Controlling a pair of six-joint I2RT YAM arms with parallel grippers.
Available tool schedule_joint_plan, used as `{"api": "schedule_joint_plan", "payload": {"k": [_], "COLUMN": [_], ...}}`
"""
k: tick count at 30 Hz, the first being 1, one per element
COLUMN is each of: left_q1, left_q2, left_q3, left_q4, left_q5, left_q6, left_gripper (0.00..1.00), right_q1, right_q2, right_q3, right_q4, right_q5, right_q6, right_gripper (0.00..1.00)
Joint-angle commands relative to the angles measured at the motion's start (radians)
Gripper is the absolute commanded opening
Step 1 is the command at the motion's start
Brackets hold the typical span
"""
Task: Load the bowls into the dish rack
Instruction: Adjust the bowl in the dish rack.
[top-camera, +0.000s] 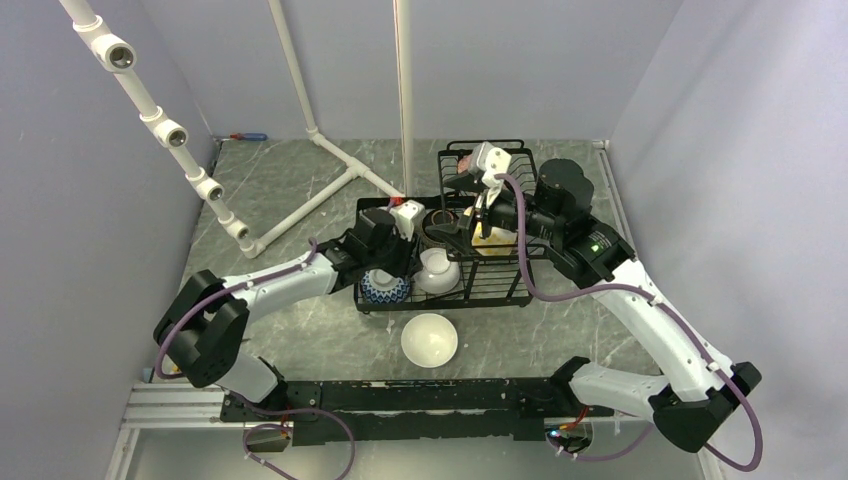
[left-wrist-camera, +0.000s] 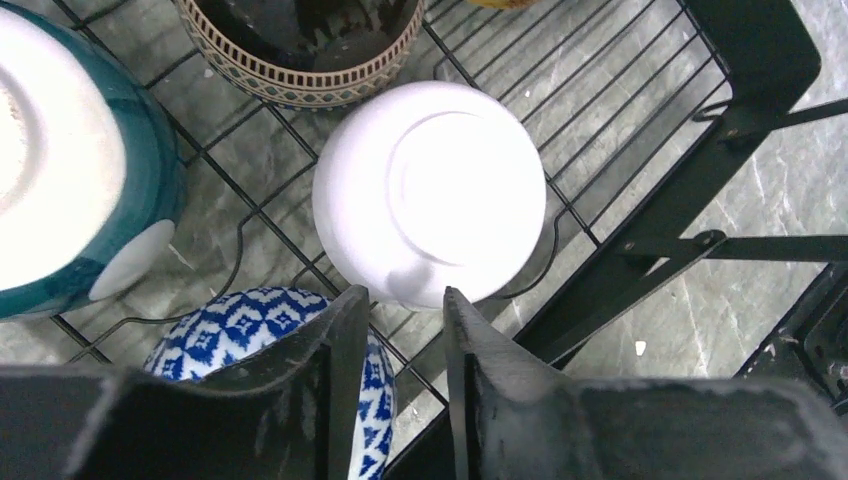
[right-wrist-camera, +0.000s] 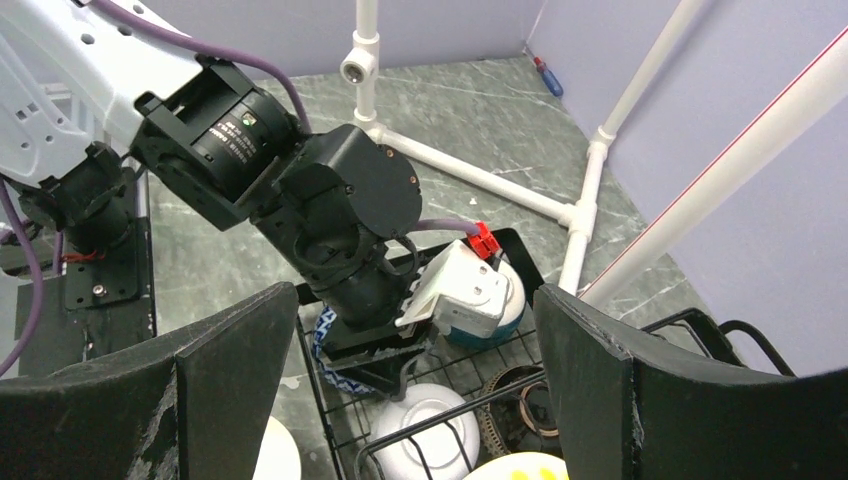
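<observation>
Left wrist view: the left claw (left-wrist-camera: 404, 310) hangs slightly apart, pinching nothing. Beyond it a white bowl (left-wrist-camera: 430, 190) sits upside down in the dish rack (left-wrist-camera: 745, 60), likely so water drips off. The right claw (right-wrist-camera: 412, 310) is spread wide. An upright bowl (top-camera: 429, 340) waits on the counter (top-camera: 300, 190).
</observation>
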Motion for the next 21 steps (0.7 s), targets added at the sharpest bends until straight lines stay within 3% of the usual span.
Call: {"api": "schedule_joint_plan", "payload": {"k": [1,5,15,21], "left_q1": [0.024,0.026,0.025,-0.001], "left_q2": [0.008,0.056,0.154,0.243], "left_q3": [0.029,0.072,0.138,0.201], "left_q4": [-0.003,-0.052,-0.049,-0.032], "left_q5": [0.043,0.044,0.003,0.069], "left_q6": [-0.025,0.013,0.091,0.093], "left_gripper": [0.36,0.27,0.27,0.27], "right_q1": [-0.003,-0.002,-0.003,-0.003], "right_q2": [-0.034,-0.037,-0.040,-0.044], "right_q3": [0.002,-0.004,-0.001,0.002], "right_q4": [0.046,0.053,0.049,0.051], "right_q5": [-0.021,-0.020,-0.019,-0.006], "right_q6": [-0.002,0.003,0.001,-0.006], "right_gripper": [0.92,0.92,0.92,0.92]}}
